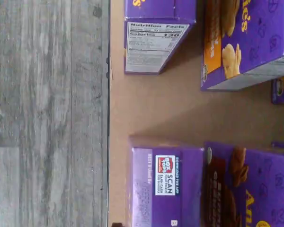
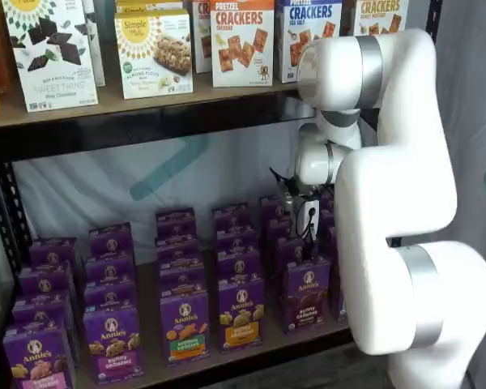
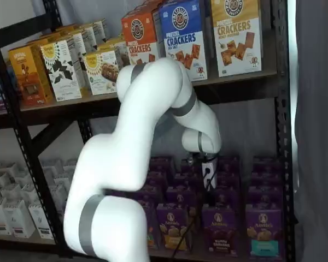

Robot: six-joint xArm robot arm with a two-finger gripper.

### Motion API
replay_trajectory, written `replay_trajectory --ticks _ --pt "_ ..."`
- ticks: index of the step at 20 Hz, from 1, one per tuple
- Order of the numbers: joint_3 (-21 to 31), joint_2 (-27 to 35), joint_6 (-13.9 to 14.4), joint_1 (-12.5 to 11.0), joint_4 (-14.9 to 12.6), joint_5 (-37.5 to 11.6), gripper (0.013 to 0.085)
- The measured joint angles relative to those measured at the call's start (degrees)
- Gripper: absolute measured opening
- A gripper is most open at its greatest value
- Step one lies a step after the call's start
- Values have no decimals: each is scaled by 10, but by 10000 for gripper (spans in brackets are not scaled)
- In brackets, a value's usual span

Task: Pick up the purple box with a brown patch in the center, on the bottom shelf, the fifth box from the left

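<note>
Glossy printed card of the purple box (image 2: 306, 293); matt wooden bottom shelf (image 1: 151, 106) board

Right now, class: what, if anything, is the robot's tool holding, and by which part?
Nothing is held. The tool hangs above the purple box, which stands untouched at the front of the bottom shelf.

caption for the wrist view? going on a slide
Wrist camera over the bottom shelf: purple box with brown snack picture nearest, not yet picked.

Cracker boxes (image 2: 241, 40) line the upper shelf (image 2: 138, 101); gray floor (image 1: 47, 113) below.
</note>
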Motion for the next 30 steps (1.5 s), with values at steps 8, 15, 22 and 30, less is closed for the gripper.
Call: replay_trajectory --ticks 8,15,22,30 --pt "25 9 104 1 -119 -36 850" --pt "21 24 119 -1 -137 -35 850" --pt "-9 52 83 -1 -96 -11 850" --pt "-54 91 64 -3 -76 7 850"
